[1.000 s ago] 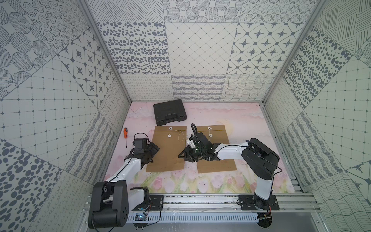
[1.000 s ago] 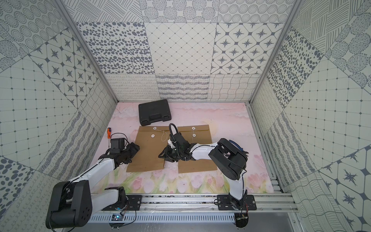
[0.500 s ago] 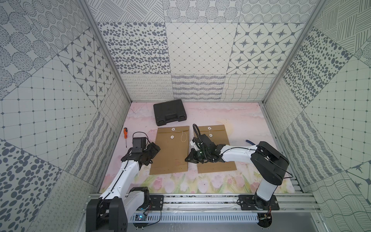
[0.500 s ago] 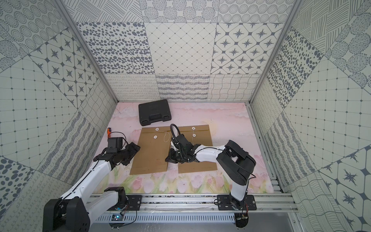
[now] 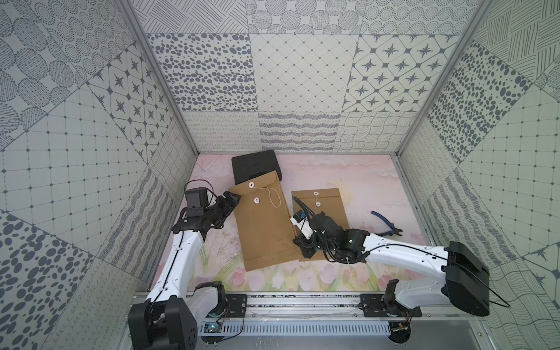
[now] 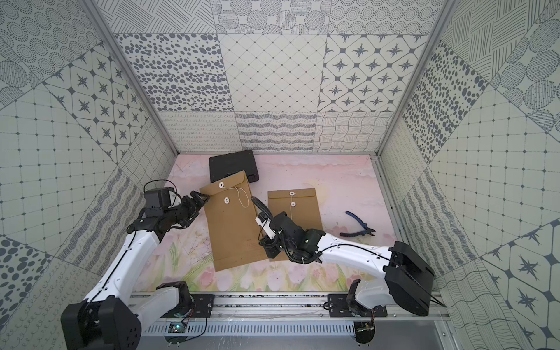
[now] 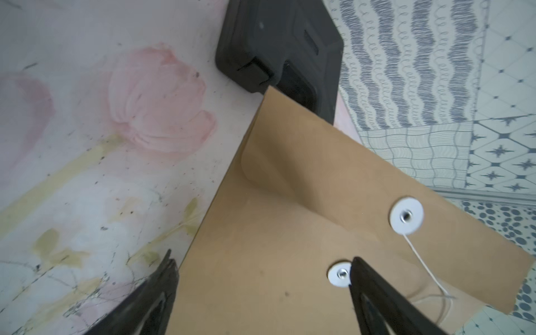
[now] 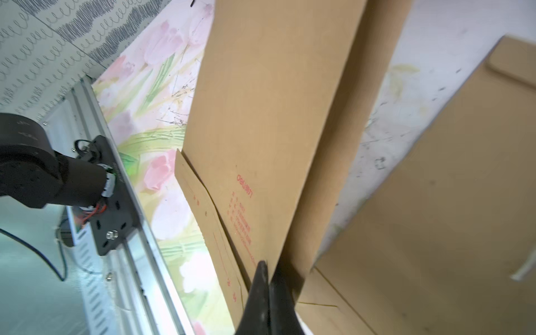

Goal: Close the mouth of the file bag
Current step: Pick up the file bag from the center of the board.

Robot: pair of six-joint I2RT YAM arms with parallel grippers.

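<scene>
My right gripper clamps the bag while the wide-open left gripper moves beside it.

I count two file bags on my bench: the left file bag and the right file bag. One black case, one pair of pliers, and my two pincers: left pincer, right pincer.

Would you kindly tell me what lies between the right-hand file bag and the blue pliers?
Only bare floral mat lies between the right-hand file bag and the blue pliers, as both top views show.
</scene>
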